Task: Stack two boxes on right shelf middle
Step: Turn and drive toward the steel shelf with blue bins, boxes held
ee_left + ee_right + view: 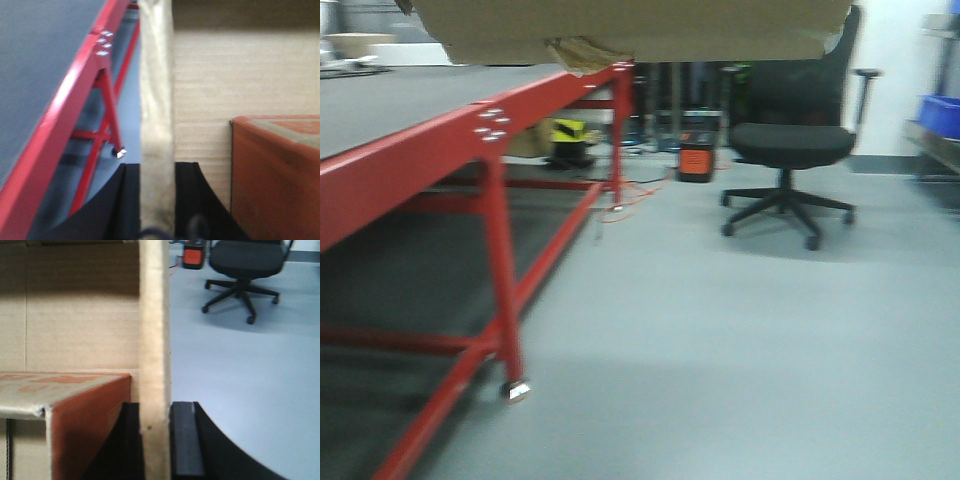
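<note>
Left wrist-mounted view shows the left end effector (pixel 157 205) pinching one thin wall of the cardboard box (pixel 630 25), the right end effector (pixel 156 440) pinching another, box aloft near the table (pixel 410 155) edge, so flexing cardboard could slip or tilt.

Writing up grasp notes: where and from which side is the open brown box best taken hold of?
By its thin upright side walls, one per hand, coming down from above. Each wall fits between the fingers, as the left hand and right hand show; the brown box looks too wide for one hand.
</note>
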{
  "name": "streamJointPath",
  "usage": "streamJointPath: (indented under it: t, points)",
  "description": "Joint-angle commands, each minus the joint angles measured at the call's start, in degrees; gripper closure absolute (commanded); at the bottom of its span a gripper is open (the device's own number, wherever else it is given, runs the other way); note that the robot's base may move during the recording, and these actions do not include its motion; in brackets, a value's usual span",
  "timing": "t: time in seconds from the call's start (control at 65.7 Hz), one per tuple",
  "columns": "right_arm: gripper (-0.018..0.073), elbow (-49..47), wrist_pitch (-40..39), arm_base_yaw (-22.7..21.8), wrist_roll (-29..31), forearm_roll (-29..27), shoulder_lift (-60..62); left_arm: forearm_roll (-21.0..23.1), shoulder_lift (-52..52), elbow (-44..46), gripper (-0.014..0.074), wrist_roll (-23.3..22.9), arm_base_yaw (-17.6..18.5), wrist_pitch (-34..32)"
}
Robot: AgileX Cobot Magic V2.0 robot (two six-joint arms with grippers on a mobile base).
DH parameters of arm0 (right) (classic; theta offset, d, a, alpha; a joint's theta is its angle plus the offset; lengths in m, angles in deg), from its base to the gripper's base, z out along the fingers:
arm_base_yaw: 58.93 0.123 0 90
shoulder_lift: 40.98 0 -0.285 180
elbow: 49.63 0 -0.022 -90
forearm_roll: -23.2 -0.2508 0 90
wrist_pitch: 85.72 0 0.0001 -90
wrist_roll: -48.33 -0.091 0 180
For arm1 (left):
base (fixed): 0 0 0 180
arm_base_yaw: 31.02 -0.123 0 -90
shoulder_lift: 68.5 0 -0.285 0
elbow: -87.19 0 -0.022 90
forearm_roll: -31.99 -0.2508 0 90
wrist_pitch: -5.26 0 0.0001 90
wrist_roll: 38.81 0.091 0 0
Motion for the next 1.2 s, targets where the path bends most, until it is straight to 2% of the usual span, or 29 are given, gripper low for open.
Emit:
streamJointPath:
  t: [0.0,1.188]
  points:
    - [0.0713,-1.15,-3.54,-0.34,-0.35,2.13,1.09,-2.83,0.28,0.56,0.0707,0.37,-0.29,0.38]
    - [0.0713,-1.15,-3.65,-0.34,-0.35,2.13,1.09,-2.83,0.29,0.56,0.0707,0.37,-0.29,0.27]
